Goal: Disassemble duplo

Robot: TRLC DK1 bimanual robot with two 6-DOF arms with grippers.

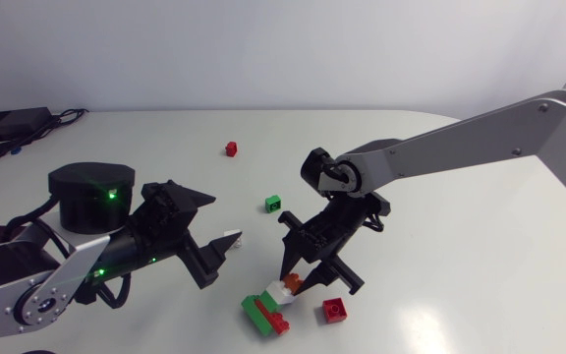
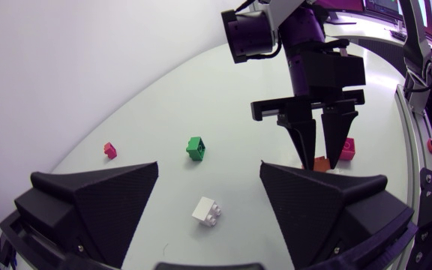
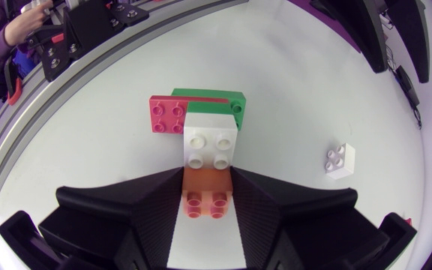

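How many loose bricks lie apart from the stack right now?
4: far red brick near the table's back, green brick mid-table, white brick ahead of the left gripper, near red brick beside the stack. More may be hidden.

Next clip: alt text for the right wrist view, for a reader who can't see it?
The right tool grips an orange brick from both sides; it adjoins a white brick ahead, with a red brick and a green brick stacked just beyond. A loose white brick lies apart on the table.
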